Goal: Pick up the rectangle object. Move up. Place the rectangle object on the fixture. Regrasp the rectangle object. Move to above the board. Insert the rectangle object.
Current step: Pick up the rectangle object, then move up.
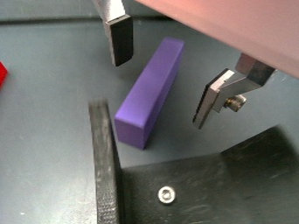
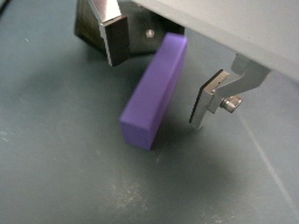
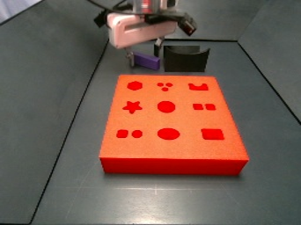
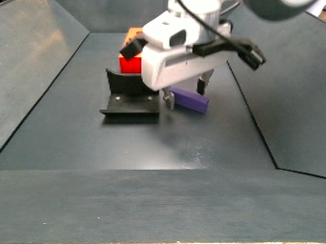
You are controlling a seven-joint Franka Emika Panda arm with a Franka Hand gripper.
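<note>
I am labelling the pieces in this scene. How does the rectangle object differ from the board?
The rectangle object is purple; the board is orange-red. The rectangle object is a small, narrow block, while the board is a far larger flat slab. The board's top carries darker shaped cut-outs; the rectangle object's faces are plain. The rectangle object lies between the gripper's open jaws beside the fixture; the board lies apart. Both rest on the dark floor.

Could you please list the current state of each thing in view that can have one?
Small purple rectangular block: lying on the floor between the open fingers, not gripped.
Two-finger gripper: open, low over the block, straddling it.
Dark L-shaped fixture: vacant, beside the block.
Flat orange-red board: cut-outs all unfilled.
</note>
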